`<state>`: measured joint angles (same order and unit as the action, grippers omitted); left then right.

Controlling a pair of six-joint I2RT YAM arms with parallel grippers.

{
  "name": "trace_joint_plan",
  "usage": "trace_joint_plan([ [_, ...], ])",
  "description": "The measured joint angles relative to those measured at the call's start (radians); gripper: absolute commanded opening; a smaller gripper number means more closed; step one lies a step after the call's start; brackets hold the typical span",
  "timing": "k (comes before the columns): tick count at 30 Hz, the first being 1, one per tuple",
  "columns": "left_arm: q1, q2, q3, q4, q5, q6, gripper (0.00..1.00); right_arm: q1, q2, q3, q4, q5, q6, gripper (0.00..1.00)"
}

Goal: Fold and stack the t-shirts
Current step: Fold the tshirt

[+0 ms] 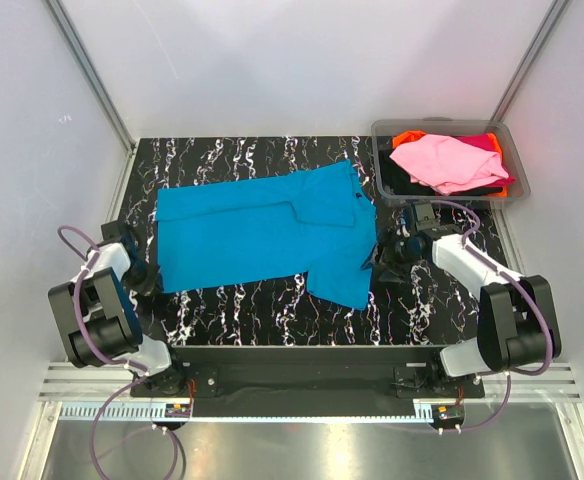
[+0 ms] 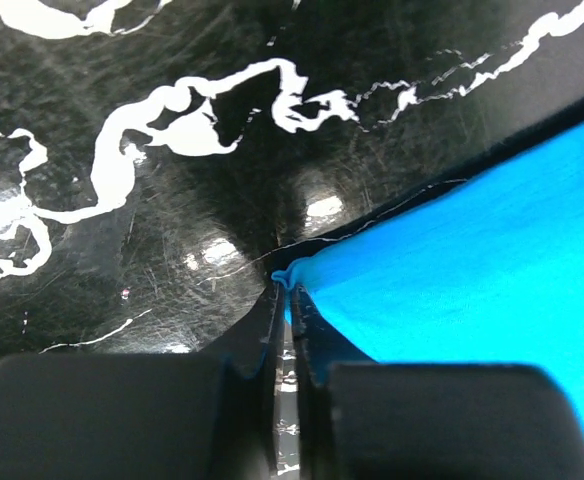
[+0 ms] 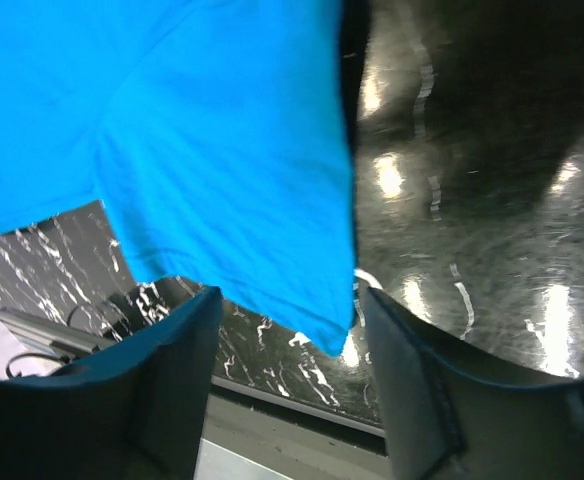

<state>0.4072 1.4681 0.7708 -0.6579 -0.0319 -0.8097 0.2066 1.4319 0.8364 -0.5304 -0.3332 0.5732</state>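
**Top view.** The turquoise t-shirt (image 1: 262,235) lies partly folded, its far side turned over onto the body, on the black marbled table (image 1: 232,305), sleeves toward its right end. Beyond its right end stands a clear bin (image 1: 382,165). In the bin a pink t-shirt (image 1: 447,162) lies on top of an orange t-shirt (image 1: 407,138), a magenta t-shirt (image 1: 487,142) and a black t-shirt (image 1: 402,180). The left gripper (image 1: 154,282) is at the turquoise shirt's near-left corner. The right gripper (image 1: 380,262) is just off its right edge.

**Left wrist view.** The fingers are pressed almost together, pinching a small pucker of the shirt's edge (image 2: 472,270) down at the table.

**Right wrist view.** The fingers stand wide apart and grip nothing. The sleeve hem (image 3: 202,140) reaches between them.
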Motion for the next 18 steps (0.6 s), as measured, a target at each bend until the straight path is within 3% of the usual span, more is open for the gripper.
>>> trace_joint_plan([
  [5,0.0,-0.001,0.001,0.003,0.006,0.032,0.0,-0.022,0.046,-0.006,0.016,-0.005,0.024,0.48],
  [18,0.0,-0.08,-0.045,0.017,0.028,0.099,0.0,-0.022,0.155,-0.027,0.06,-0.029,0.033,0.46],
])
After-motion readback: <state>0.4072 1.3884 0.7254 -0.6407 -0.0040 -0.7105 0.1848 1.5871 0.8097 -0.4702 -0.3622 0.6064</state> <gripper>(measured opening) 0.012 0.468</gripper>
